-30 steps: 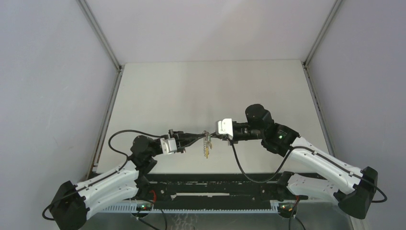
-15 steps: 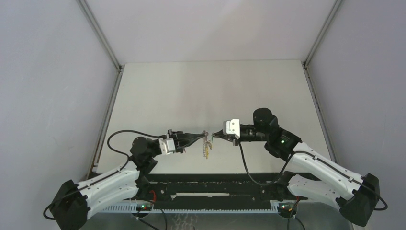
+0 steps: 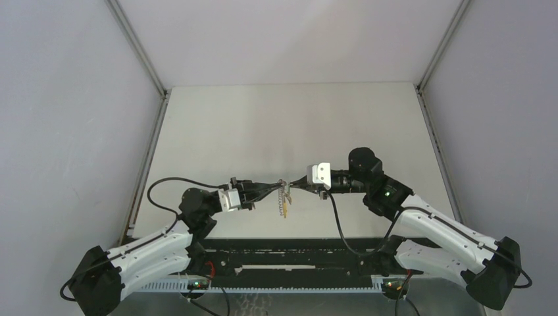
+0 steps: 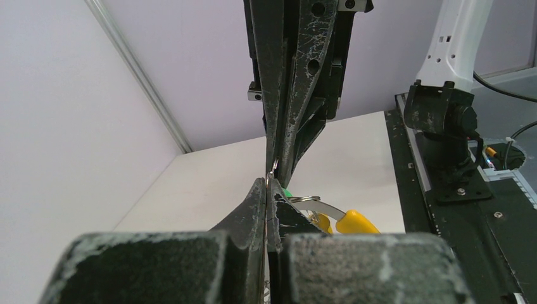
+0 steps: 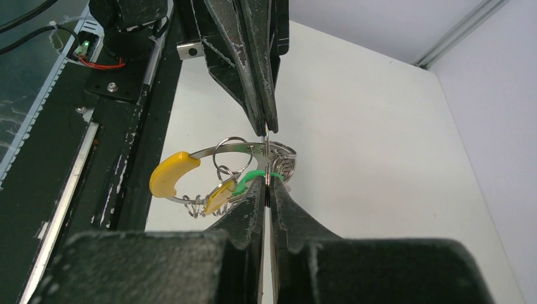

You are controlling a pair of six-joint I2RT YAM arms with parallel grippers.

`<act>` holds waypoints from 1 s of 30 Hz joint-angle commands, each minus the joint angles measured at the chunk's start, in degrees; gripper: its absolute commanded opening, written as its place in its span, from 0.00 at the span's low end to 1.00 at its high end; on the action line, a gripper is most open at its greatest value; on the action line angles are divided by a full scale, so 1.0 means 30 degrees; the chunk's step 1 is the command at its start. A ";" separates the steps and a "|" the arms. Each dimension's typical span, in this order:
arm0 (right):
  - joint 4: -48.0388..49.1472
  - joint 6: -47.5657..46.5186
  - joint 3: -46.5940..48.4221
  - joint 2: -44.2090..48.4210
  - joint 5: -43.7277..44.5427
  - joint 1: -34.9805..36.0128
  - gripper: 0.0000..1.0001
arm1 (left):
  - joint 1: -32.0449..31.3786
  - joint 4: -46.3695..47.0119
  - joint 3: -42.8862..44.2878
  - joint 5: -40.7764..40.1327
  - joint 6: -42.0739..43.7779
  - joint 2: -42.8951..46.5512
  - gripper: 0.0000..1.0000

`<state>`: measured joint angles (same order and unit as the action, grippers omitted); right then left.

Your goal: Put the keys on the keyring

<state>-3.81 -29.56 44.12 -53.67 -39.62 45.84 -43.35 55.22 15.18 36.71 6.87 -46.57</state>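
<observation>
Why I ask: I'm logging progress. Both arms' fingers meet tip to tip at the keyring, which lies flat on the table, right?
Not flat on the table. The right wrist view shows the keyring hanging in the air where the left fingers and right fingers meet tip to tip, yellow-headed keys dangling, the table below it.

Your right gripper (image 5: 266,187) filled the bottom edge, its two fingers pressed tight together. The left gripper (image 5: 265,126) pointed down from the top, pinched just as tight, tip facing tip. Between the tips ran a thin metal strip, probably the keyring (image 5: 266,152) seen edge-on, and the left gripper seemed to pinch it, the right one a separate thin piece, likely a key. A green key (image 5: 249,177) sat against your fingertips. A yellow key (image 5: 168,175) hung to the left among small wire loops, above the white table (image 5: 380,126).
</observation>
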 commanded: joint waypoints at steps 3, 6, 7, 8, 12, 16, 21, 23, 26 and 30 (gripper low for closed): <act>0.0976 0.0187 0.0118 -0.0032 -0.0596 -0.0018 0.00 | 0.0096 0.1222 -0.0289 0.0212 -0.0299 0.0033 0.00; 0.1007 0.0158 0.0124 -0.0118 -0.0644 -0.0018 0.00 | 0.0096 0.1218 -0.0255 0.0248 -0.0320 -0.0034 0.00; 0.1008 0.0131 0.0119 -0.0126 -0.0658 0.0004 0.00 | 0.0096 0.1218 -0.0270 0.0234 -0.0335 -0.0034 0.00; 0.1008 0.0128 0.0118 -0.0153 -0.0693 0.0010 0.00 | 0.0096 0.1221 -0.0257 0.0200 -0.0337 -0.0009 0.00; 0.0993 0.0076 0.0140 -0.0166 -0.0739 0.0055 0.00 | 0.0096 0.1222 -0.0256 0.0213 -0.0339 0.0039 0.00; 0.0625 -0.0073 0.0262 -0.0215 -0.0726 0.0096 0.00 | 0.0096 0.1220 -0.0288 0.0215 -0.0353 0.0097 0.00; 0.0568 -0.0137 0.0310 -0.0188 -0.0702 0.0128 0.00 | 0.0096 0.1222 -0.0255 0.0410 -0.0429 0.0108 0.00; 0.0565 -0.0147 0.0309 -0.0212 -0.0724 0.0129 0.00 | 0.0096 0.1218 -0.0227 0.0474 -0.0440 0.0056 0.00; 0.0506 -0.0242 0.0426 -0.0266 -0.0736 0.0129 0.00 | 0.0096 0.1214 -0.0198 0.0595 -0.0482 -0.0003 0.00; 0.0425 -0.0321 0.0499 -0.0303 -0.0862 0.0103 0.00 | 0.0096 0.1221 -0.0138 0.0674 -0.0478 -0.0076 0.00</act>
<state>-3.27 -29.82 44.12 -54.52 -40.88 45.89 -43.31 55.24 15.18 37.89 6.50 -46.85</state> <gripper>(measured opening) 0.006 0.005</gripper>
